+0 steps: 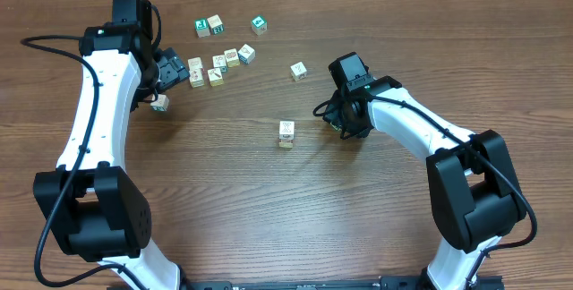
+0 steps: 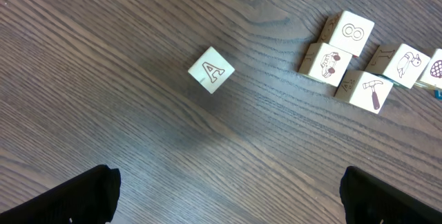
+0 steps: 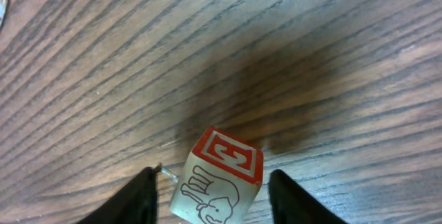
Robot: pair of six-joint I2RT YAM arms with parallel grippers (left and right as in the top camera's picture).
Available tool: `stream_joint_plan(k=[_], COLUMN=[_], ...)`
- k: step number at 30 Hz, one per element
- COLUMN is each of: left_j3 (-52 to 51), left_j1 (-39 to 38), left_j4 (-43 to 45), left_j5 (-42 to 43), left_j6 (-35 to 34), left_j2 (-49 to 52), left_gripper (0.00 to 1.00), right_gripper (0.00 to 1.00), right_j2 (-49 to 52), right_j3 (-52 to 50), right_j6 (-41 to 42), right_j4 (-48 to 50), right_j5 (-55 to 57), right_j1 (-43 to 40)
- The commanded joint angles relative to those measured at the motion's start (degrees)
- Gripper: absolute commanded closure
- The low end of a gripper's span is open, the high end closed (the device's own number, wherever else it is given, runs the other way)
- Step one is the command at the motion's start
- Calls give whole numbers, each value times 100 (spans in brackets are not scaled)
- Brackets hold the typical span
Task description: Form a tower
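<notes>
Right gripper (image 3: 213, 191) straddles the red-E elephant cube (image 3: 224, 160), jaws close on both flanks; cannot tell whether they pinch it yet. The tower (image 1: 286, 133) stands upright mid-table, near and to this gripper's left, so the carry likely runs leftward, then down along its vertical axis. Left gripper (image 2: 228, 186) gapes wide, empty, well apart from the tower, over the letter-A cube (image 2: 211, 70).

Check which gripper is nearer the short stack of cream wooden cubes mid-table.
Right. The right gripper sits just beside the short stack of cream wooden cubes. The left gripper is far off on the stack's other side, by the cluster of loose cubes.
</notes>
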Motion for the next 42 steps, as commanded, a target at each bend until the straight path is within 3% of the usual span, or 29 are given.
stream_joint_plan(k=[1, 11, 22, 23, 26, 34, 42], left_j3=[74, 74, 74, 74, 74, 74, 74], left_j1=[-2, -2, -2, -2, -2, -2, -2], left_j4=[2, 2, 2, 2, 2, 2, 2], left_j5=[9, 9, 11, 9, 11, 9, 11], left_j6=[72, 72, 72, 72, 72, 72, 72], left_j2=[-94, -94, -94, -94, -94, -94, -94], left_gripper=[1, 1, 0, 1, 0, 1, 1], right_gripper=[56, 59, 64, 63, 44, 41, 58], right_j2=[37, 37, 37, 37, 37, 37, 35], right_j3=[-39, -39, -39, -39, -39, -39, 9], right_j6=[39, -337, -1659, -1663, -1659, -1657, -1635], right_j4=[22, -44, 35, 35, 37, 37, 9], right_j5=[52, 46, -562, -568, -568, -566, -564], right_j1=[22, 22, 22, 22, 22, 22, 22])
